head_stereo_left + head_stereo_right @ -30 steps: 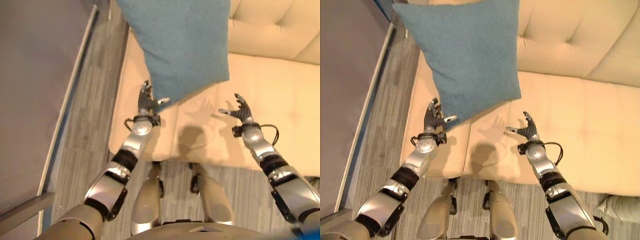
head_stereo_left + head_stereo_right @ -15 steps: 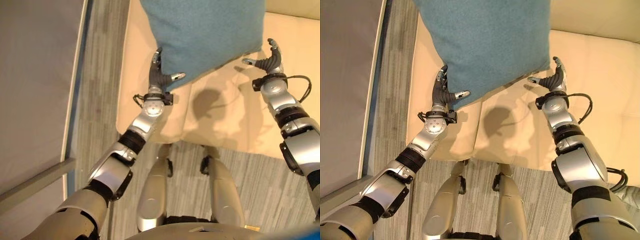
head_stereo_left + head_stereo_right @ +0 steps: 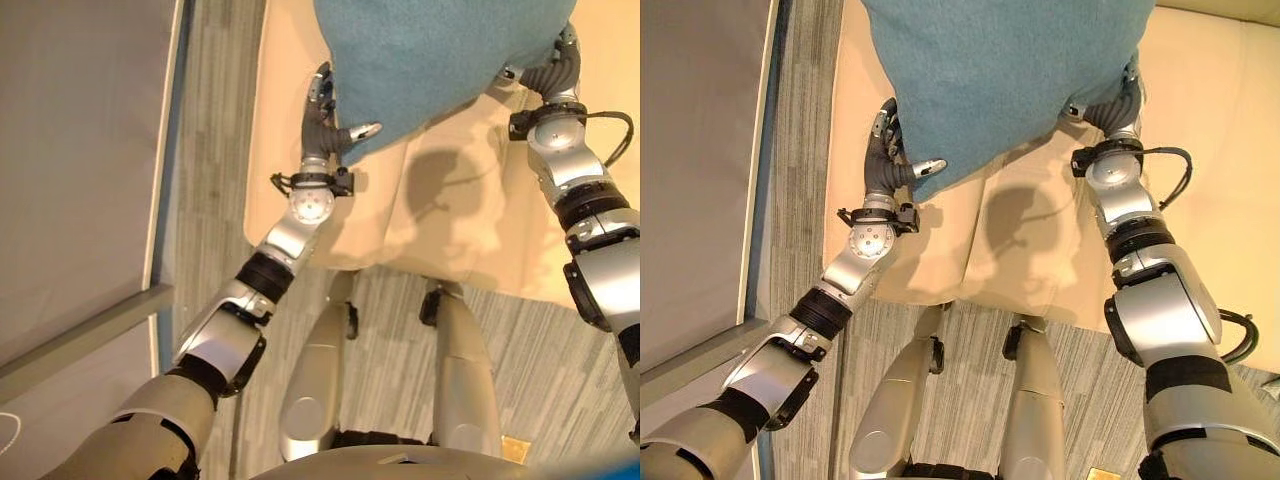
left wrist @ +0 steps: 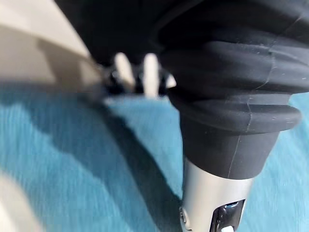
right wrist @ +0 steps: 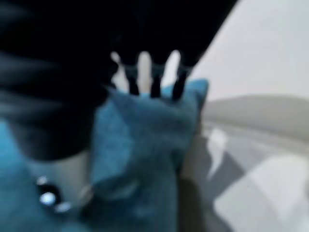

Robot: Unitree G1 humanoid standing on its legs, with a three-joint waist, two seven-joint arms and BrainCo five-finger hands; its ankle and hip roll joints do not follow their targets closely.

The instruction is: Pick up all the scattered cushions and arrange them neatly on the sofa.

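A large teal cushion rests on the cream sofa seat, pressed between my two hands. My left hand lies against its lower left edge, fingers straight up the side and thumb out over the corner. My right hand presses the lower right edge, its fingers partly behind the fabric. In the left wrist view the fingers rest flat on the teal cloth. The right wrist view shows straight fingers against the cushion.
The sofa's front edge runs just below my hands. A strip of grey plank floor lies to the left of the sofa, bordered by a pale grey surface with a metal edge.
The camera has tilted down. My right hand, apart from the cushion a second ago, has come in against its right edge. The left hand has stayed at the left corner.
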